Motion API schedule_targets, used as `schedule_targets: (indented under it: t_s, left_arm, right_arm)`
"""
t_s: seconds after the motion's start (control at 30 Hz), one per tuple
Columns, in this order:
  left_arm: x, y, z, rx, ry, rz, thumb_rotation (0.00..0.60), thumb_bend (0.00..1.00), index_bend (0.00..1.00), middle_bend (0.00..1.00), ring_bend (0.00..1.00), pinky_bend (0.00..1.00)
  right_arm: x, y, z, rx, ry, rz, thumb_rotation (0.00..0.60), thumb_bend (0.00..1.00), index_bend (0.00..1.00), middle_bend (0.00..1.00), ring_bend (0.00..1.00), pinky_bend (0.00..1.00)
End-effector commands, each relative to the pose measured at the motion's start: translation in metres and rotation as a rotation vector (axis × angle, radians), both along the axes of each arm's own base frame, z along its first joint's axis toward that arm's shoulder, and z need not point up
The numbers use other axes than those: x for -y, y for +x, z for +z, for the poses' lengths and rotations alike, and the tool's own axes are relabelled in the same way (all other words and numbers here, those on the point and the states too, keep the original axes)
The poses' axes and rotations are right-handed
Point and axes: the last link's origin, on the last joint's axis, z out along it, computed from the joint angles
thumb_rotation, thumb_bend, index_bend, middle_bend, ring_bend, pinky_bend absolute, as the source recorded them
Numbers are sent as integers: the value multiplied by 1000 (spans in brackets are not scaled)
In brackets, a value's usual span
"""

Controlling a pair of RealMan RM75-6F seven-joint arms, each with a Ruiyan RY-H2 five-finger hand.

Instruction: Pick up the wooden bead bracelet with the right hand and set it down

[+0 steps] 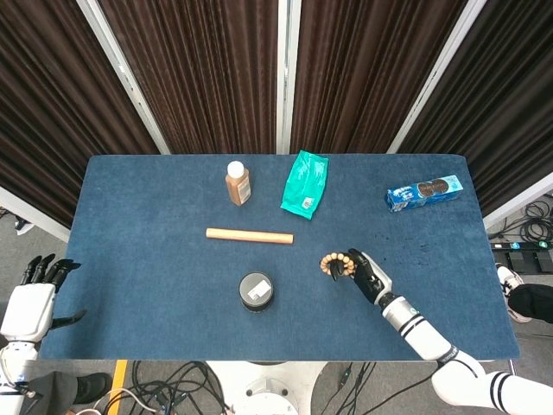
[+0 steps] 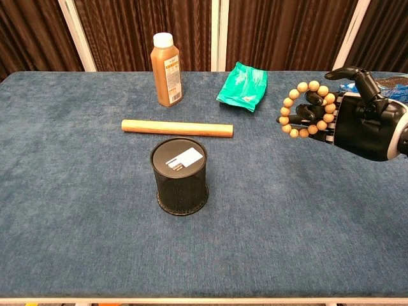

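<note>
Above the right half of a blue cloth-covered table [image 1: 138, 259], the robot's right hand [image 2: 360, 124] holds the wooden bead bracelet [image 2: 306, 109] clear of the surface, the loop of round tan beads draped over its dark fingers [image 2: 317, 121], which curl through the ring. Seen from the head view, the bracelet [image 1: 339, 264] hangs over open cloth to the right of a black mesh cup [image 1: 256, 290], apart from it. Farther back on the table lie a wooden rod [image 1: 249, 235], a brown bottle with a white cap [image 1: 238, 184], a green packet [image 1: 305, 183] and, toward the far right edge, a blue biscuit pack [image 1: 424, 193]. The left hand [image 1: 33, 303] waits off the near left corner of the table, holding nothing, its fingers straight and slightly apart. The pick-up looks done; what remains is the setting down. The main risk appears to be the hold itself: the beads seem hooked over the fingers rather than squeezed, so a quick tilt of the wrist could let the loop slide off early and drop. If the fingers open while the hand is high, the round beads may bounce or roll on the cloth. The ring could also snag on a fingertip on release and be dragged along as the hand withdraws.
</note>
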Motion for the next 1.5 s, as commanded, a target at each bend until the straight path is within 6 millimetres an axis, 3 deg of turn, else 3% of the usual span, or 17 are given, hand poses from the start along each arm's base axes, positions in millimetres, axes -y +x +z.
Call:
schedule_targets:
  t_s: [0.03,0.23,0.33,0.5,0.8,1.07,1.27,1.5]
  left_arm:
    - [-1,-1,-1,0,-2,1,600,8,235,169,51,35]
    - [-2,-1,-1,2,-6,3,600,8,235,169,51,35]
    - [-3,-1,-1,2,-9,4,600,8,235,169,51,35]
    - [-4,-1,-2,1,-10,4,600,7,235,169,51,35]
    - [-4,-2,-2,1,-8,6,600,8,235,169,51,35]
    - [-5,-1,-1,-1,-6,1,600,8,235,169,51,35]
    - [-6,-1,-2,0,-6,3,600,8,235,169,51,35]
    - [-6,-1,-2,2,-5,0,600,8,235,169,51,35]
  right_arm:
    - [0,0,-2,-16,-7,11,83,547,711,673,283,0]
    - [2,0,-3,-39,-17,20,102,509,711,669,283,0]
    - [2,0,-3,-47,-23,21,180,500,710,667,283,0]
    - [3,-1,-3,-59,-29,20,254,467,711,664,283,0]
    - [5,-2,-3,-52,-35,4,262,472,710,659,283,0]
    - [9,1,-2,-41,-41,5,262,707,667,646,276,0]
    - [12,0,1,-43,-53,2,260,748,653,642,273,0]
    - [14,0,3,-42,-68,-2,262,963,626,623,263,0]
